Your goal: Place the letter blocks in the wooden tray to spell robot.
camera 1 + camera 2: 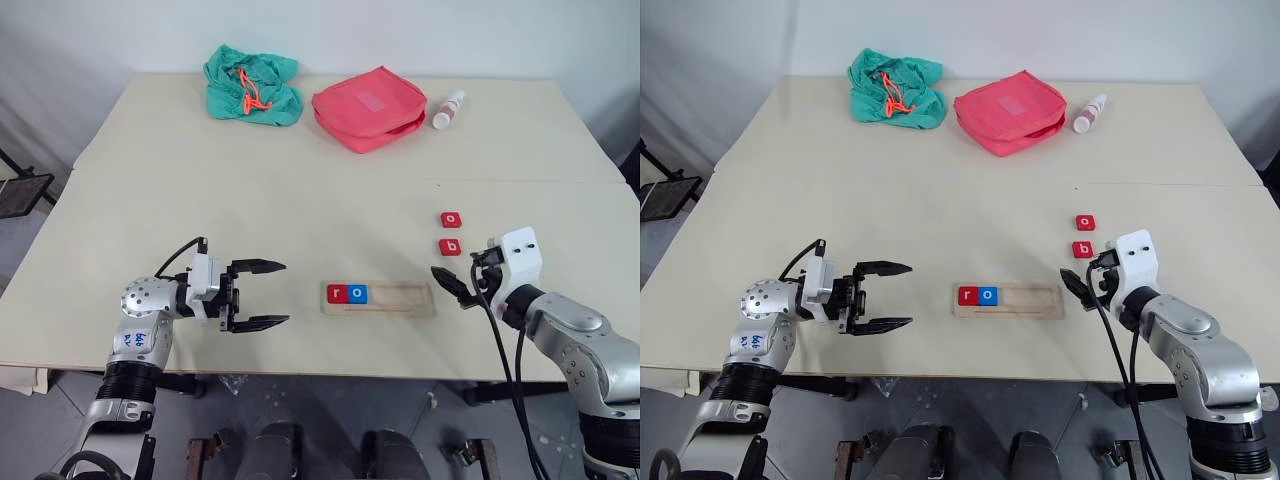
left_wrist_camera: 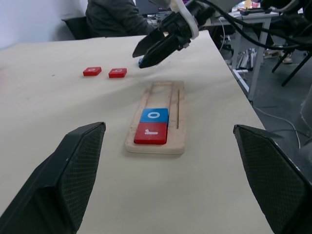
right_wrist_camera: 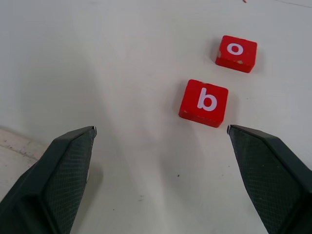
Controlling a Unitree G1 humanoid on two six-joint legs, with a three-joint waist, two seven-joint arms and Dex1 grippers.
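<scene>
Tray (image 1: 380, 299) holds r and o; both grippers, left (image 1: 262, 294) and right (image 1: 447, 281), gape empty. Take b (image 3: 204, 103), at twelve o'clock of your right gripper.

You had a pale bare-wood tray (image 1: 400, 299), glossy plastic-looking letter blocks (image 3: 204, 103), matt cream table (image 1: 250, 190), crumpled green cloth (image 1: 252, 84), red fabric pouch (image 1: 368, 108), textured black fingers (image 2: 68, 170).

Lab or office workroom – plain white walls, desks (image 2: 253, 22), trailing cables (image 2: 273, 119), seated person (image 2: 114, 17)
</scene>
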